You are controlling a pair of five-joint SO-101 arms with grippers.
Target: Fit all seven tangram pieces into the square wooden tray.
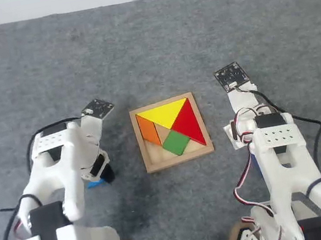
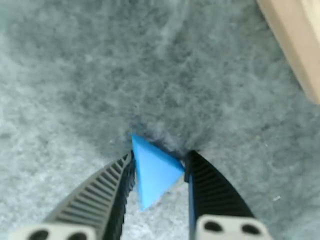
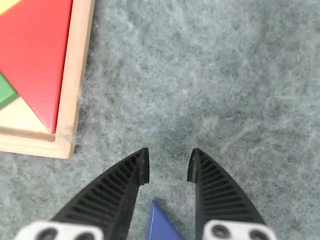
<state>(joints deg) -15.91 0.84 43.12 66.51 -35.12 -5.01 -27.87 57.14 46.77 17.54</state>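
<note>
The left gripper point(image 2: 160, 156) is clenched on a light blue triangle point(image 2: 152, 172). One long edge of the piece lies flat against one finger, and its opposite corner touches the other (whether it is lifted off the carpet point(image 1: 148, 47) I cannot tell). The right gripper point(image 3: 169, 152) stands released, with a plain gap between its fingertips. The pointed tip of a dark blue piece point(image 3: 159, 225) sits back between the fingers, near their roots, and I cannot tell whether it touches either one.

In the high view the tray point(image 1: 149, 162) lies between the two arms. The left gripper and its triangle are at about 8 o'clock from it, and the right arm at about 3 o'clock. A strip of bare carpet separates the tray's 9 o'clock edge from the left gripper. A wide stretch of carpet lies open from the tray towards 12 o'clock.

The high view takes in the whole tray. A yellow triangle point(image 1: 163, 114) lies along its 12 o'clock edge and a red triangle point(image 1: 190, 124) along its 3 o'clock edge. An orange piece point(image 1: 149, 132) is at 9 o'clock and a green square point(image 1: 177, 143) towards 6 o'clock, with bare wood between them and in both near corners. The right wrist view brings one of those corners close, with the red tip ending just inside the rim and bare wood beside it. The left wrist view catches a slice of the tray's rim well apart from the held triangle.
</note>
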